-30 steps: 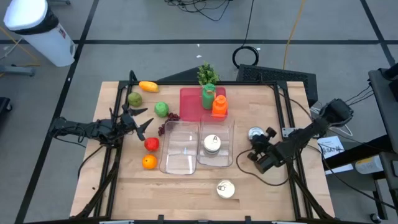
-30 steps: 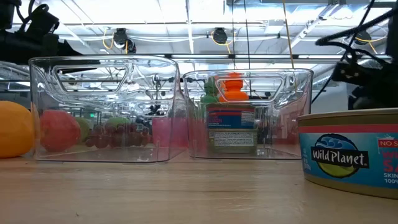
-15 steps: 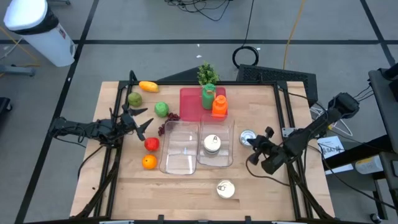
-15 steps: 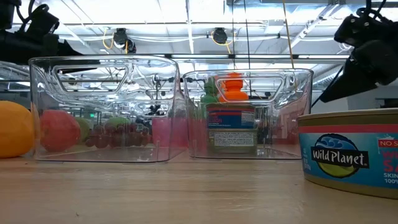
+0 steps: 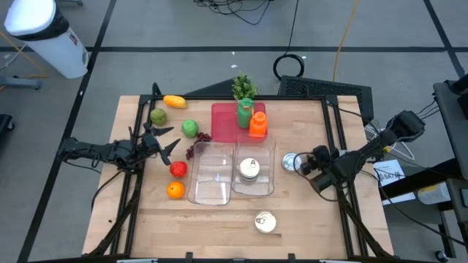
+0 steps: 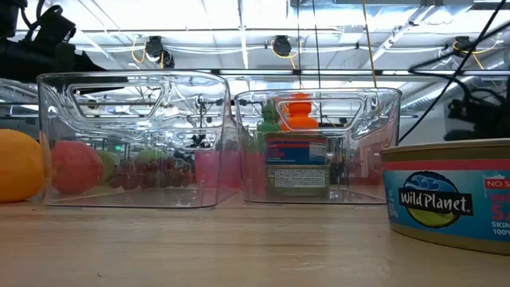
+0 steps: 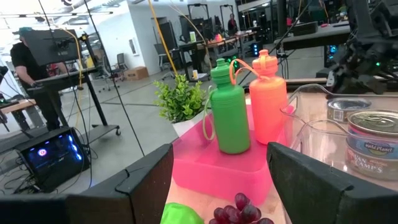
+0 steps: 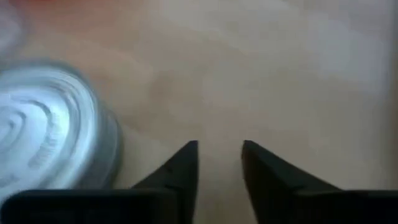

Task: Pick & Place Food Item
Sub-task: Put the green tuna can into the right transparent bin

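Note:
A silver can (image 5: 290,161) stands on its base on the wood right of the two clear bins (image 5: 212,172); it also shows in the right wrist view (image 8: 53,134). My right gripper (image 5: 304,164) (image 8: 219,163) hovers just right of it, open by a narrow gap, touching nothing. A second can (image 5: 250,169) sits inside the right bin, and a third (image 5: 265,221) (image 6: 446,195) stands near the near edge. My left gripper (image 5: 165,143) (image 7: 217,186) waits open at the table's left, among the fruit.
Orange (image 5: 175,190), red apple (image 5: 178,169), grapes (image 5: 196,146), green apple (image 5: 190,128) and more fruit lie left of the bins. A pink tray (image 5: 225,123) behind them carries a green bottle (image 5: 244,113) and an orange bottle (image 5: 257,124). A plant (image 5: 243,86) stands at the far edge.
My right gripper has swung from nearer the near edge toward the far edge and turned, so its fingers now point toward the table's left at the silver can. The can now shows clear of the gripper. My left arm has kept still.

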Robot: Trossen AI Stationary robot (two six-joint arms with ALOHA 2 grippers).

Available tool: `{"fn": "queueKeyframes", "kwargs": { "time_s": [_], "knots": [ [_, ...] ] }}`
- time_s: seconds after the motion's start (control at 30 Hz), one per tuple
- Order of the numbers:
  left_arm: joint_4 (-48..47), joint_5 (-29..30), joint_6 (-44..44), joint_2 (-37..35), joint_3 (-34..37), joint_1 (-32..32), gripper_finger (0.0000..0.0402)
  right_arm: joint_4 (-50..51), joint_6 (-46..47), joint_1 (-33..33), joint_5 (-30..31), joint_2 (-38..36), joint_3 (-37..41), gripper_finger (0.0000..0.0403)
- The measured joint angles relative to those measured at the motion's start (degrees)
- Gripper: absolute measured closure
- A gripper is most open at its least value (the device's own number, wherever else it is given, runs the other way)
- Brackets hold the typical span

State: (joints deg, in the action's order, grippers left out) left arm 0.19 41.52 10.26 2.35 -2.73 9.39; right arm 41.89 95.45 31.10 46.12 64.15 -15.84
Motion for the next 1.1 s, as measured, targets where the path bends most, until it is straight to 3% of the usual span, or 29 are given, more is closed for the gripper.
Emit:
{"fn": "queueKeyframes", "kwargs": {
  "time_s": [0.13,0.33,0.43,0.6,0.73,0.93,1.1],
  "knots": [
    [0.0,0.0,0.0,0.0,0.0,0.0,0.0128,0.1,-0.1,0.0,-2.2,-1.5,1.1,0.0217],
    [0.0,0.0,0.0,0.0,0.0,0.0,0.0128,4.4,-7.7,-0.1,2.8,-8.0,1.1,0.0158],
    [0.0,0.0,0.0,0.0,0.0,0.0,0.0128,7.0,-12.5,-1.5,-2.2,-13.4,1.0,0.0145],
    [0.0,0.0,0.0,0.0,0.0,0.0,0.0128,7.9,-20.2,-6.5,-5.3,-22.6,-1.3,0.0140],
    [0.0,0.0,0.0,0.0,0.0,0.0,0.0128,5.0,-32.3,-11.9,-6.6,-27.4,-4.7,0.0140],
    [0.0,0.0,0.0,0.0,0.0,0.0,0.0128,-6.1,-53.7,-24.7,-23.5,-28.1,-8.2,0.0140],
    [0.0,0.0,0.0,0.0,0.0,0.0,0.0128,-6.4,-62.8,-37.2,-34.4,-22.1,-9.0,0.0140]
  ]
}}
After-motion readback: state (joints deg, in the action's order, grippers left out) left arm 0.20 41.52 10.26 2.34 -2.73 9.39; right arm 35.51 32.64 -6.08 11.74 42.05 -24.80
